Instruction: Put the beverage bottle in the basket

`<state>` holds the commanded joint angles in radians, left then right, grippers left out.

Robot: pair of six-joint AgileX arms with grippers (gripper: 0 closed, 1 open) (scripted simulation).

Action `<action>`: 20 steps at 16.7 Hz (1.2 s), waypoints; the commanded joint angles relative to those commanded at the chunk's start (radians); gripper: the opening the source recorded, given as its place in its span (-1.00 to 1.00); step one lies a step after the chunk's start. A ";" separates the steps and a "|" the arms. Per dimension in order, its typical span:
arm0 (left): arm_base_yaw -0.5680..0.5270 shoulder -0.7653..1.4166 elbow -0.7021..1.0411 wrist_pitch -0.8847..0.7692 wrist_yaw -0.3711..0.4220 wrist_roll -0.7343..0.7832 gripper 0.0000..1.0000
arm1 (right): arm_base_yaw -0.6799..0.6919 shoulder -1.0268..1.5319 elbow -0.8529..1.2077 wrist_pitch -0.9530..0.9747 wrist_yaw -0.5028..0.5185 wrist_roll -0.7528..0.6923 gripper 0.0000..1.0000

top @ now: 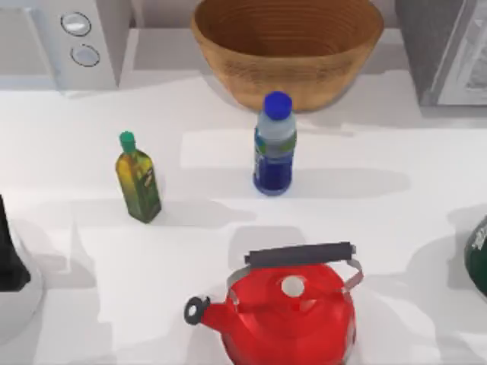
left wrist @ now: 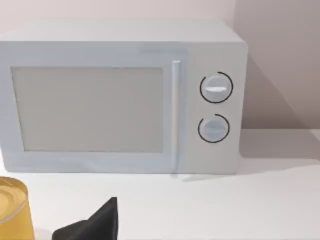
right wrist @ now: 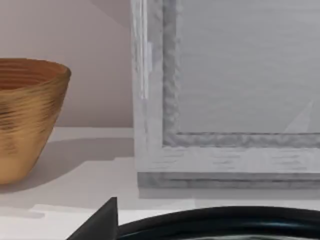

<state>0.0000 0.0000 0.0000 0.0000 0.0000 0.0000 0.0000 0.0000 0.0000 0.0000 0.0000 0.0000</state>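
The beverage bottle (top: 275,144) stands upright on the white table (top: 396,228), its long axis vertical and its blue cap up, near the middle of the top view. We see a blue-green label around its waist, but no writing on it that we can read. Just behind it, at the far edge, sits the basket (top: 287,49), open side up and apart from the bottle.

To the bottle's left stands the yellow-green oil bottle (top: 138,179) with its green cap, also upright; its label cannot be read either. In front of the bottle is a red kettle (top: 285,308) with a dark handle, spout toward the left.

Our left arm (top: 11,258) is at the table's left edge, well apart from the bottle; a dark finger tip (left wrist: 95,225) shows at its wrist camera, which faces a white microwave (left wrist: 120,97). We cannot tell how wide either claw stands. A dark finger (right wrist: 97,222) shows in the right wrist view, beside the basket and a grey cabinet (right wrist: 230,95).
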 joint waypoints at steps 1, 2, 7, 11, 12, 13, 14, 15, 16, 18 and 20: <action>0.000 0.000 0.000 0.000 0.000 0.000 1.00 | 0.000 0.000 0.000 0.000 0.000 0.000 1.00; 0.000 0.000 0.000 0.000 0.000 0.000 1.00 | 0.000 0.000 0.000 0.000 0.000 0.000 1.00; -0.032 0.126 0.056 0.098 0.017 0.002 1.00 | 0.000 0.000 0.000 0.000 0.000 0.000 1.00; -0.099 0.369 0.148 0.277 0.054 0.005 1.00 | 0.000 0.000 0.000 0.000 0.000 0.000 1.00; -0.120 0.446 0.175 0.333 0.066 0.005 1.00 | 0.000 0.000 0.000 0.000 0.000 0.000 1.00; -0.143 0.527 0.203 0.392 0.078 0.006 1.00 | 0.000 0.000 0.000 0.000 0.000 0.000 1.00; -0.166 0.613 0.231 0.454 0.091 0.006 1.00 | 0.000 0.000 0.000 0.000 0.000 0.000 1.00; -0.190 0.701 0.261 0.518 0.104 0.007 1.00 | 0.000 0.000 0.000 0.000 0.000 0.000 1.00; -0.214 0.793 0.291 0.584 0.118 0.008 1.00 | 0.000 0.000 0.000 0.000 0.000 0.000 1.00; -0.265 0.984 0.351 0.721 0.146 0.009 1.00 | 0.000 0.000 0.000 0.000 0.000 0.000 1.00; -0.316 1.180 0.411 0.861 0.174 0.009 1.00 | 0.000 0.000 0.000 0.000 0.000 0.000 1.00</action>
<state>-0.3156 1.1796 0.4108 0.8610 0.1744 0.0094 0.0000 0.0000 0.0000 0.0000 0.0000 0.0000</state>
